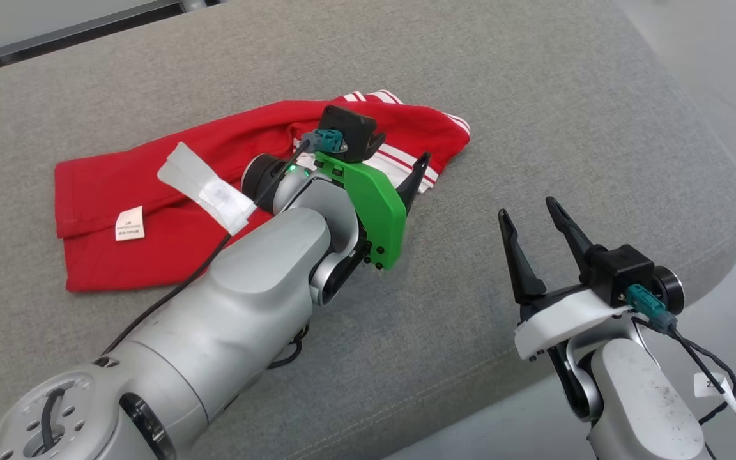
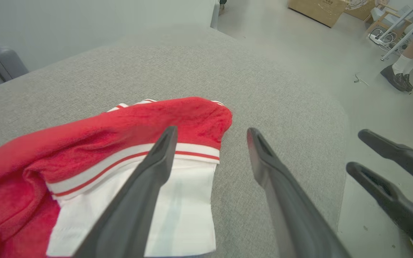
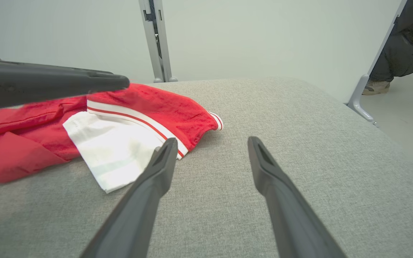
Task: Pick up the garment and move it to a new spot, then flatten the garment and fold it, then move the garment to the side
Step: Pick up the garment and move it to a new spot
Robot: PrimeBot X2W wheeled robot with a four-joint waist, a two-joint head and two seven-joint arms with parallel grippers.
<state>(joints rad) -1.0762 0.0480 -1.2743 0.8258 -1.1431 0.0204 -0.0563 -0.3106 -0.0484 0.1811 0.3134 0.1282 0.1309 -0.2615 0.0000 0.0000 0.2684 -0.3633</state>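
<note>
the garment (image 1: 106, 255) lies crumpled on a grey cushion (image 1: 534, 96), left of centre in the head view. it is red, with white-and-red striped trim and a white panel (image 2: 177, 200) turned out at its right end. a small white label (image 1: 130, 223) shows on the red cloth near the left end.

the left claw (image 1: 406, 185) hangs over that right end, its fingers spread wide and nothing between them. in the left wrist view the claw (image 2: 212, 143) straddles the edge of the garment (image 2: 138, 118): one finger lies over the white panel and the striped trim, the other over bare cushion just beside the cloth. whether the tips touch the cloth cannot be told. a strip of white tape (image 1: 205, 188) wraps the cable on the left arm.

the right claw (image 1: 528, 214) stands near the cushion's front edge, well apart from the garment, fingers wide and empty. its own view shows it (image 3: 212, 143) above bare cushion, with the garment (image 3: 149, 104) ahead and to the left.

beyond the cushion lies a pale floor (image 2: 317, 46) with a box (image 2: 317, 10), and a person's legs (image 2: 407, 64) stand at the far right.
</note>
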